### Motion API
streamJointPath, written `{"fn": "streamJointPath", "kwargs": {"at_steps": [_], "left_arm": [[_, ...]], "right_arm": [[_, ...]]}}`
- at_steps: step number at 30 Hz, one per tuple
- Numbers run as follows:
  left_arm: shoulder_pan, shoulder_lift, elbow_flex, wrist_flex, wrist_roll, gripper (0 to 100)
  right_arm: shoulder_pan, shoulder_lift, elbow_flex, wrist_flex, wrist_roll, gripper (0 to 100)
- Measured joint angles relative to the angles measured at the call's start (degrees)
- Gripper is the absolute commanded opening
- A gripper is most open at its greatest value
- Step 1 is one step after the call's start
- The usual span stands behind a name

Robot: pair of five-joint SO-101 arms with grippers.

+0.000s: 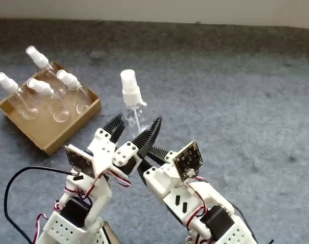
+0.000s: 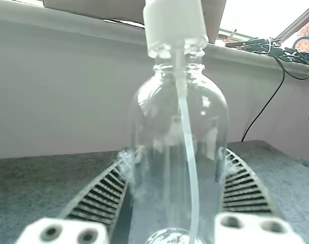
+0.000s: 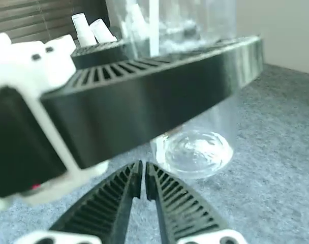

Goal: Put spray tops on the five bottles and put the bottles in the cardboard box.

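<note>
Gripping the clear bottle (image 1: 131, 109) with the left tool (image 1: 140, 118), one finger on each side. Held upright above the grey table (image 1: 236, 101), white spray top (image 1: 130, 87) already on (thin tube (image 2: 190, 152) hanging down inside). Squeezed shut on nothing with the right tool (image 3: 143, 170), low beside the bottle's base. Lying in the cardboard box (image 1: 73, 131), off to one side: four more capped bottles (image 1: 42, 94).

Grey carpeted table (image 1: 246, 101) bears the cardboard box (image 1: 41, 128)
</note>
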Motion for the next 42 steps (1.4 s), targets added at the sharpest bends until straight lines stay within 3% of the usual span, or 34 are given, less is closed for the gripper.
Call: {"fn": "streamJointPath", "kwargs": {"at_steps": [13,27,31,42], "left_arm": [[-0.2,0.0,0.0,-1.8,0.0,7],[-0.3,0.0,0.0,0.8,-0.2,7],[-0.3,-0.1,0.0,1.0,-0.2,7],[-0.2,0.0,0.0,1.1,-0.1,7]], "right_arm": [[-3.8,0.1,-2.0,0.0,0.1,0.5],[9.6,0.1,-2.2,0.1,0.2,0.5],[13.8,0.1,-2.3,-4.0,0.1,0.5],[16.8,0.0,-2.3,-6.9,0.1,0.5]]}}
